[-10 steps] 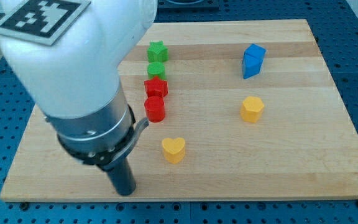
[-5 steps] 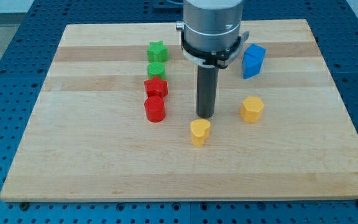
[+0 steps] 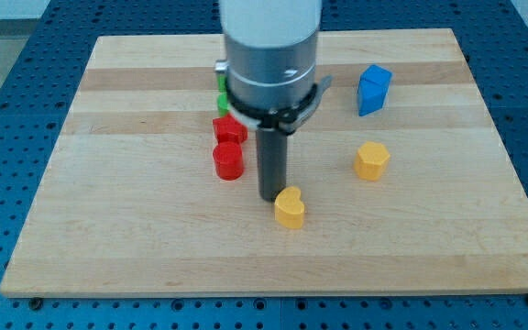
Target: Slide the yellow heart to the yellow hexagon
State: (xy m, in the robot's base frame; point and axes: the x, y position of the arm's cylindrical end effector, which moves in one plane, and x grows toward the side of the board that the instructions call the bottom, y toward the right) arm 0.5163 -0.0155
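the wooden surface point(image 3: 136, 238) fills most of the view, with the arm's pale body and dark collar coming down over its upper middle. there are no jaws on this arm to be open or closed, only the dark rod, and my tip point(image 3: 270, 198) rests on the surface just to the view's left of the yellow heart point(image 3: 290, 208), touching it or very nearly so at its upper left side. the blue block point(image 3: 373, 89), shape unclear, stands well apart toward the view's upper right. the yellow hexagon point(image 3: 371, 160) lies to the view's right of the heart and a little toward the top, apart from it with bare wood between. a red cylinder point(image 3: 228, 161) and a red star point(image 3: 228, 129) above it stand near the rod's left; a green block point(image 3: 221, 96) shows only as a sliver behind the arm. the relation that matters: the heart lies between my tip and the hexagon, so a push toward the view's right and slightly up looks right
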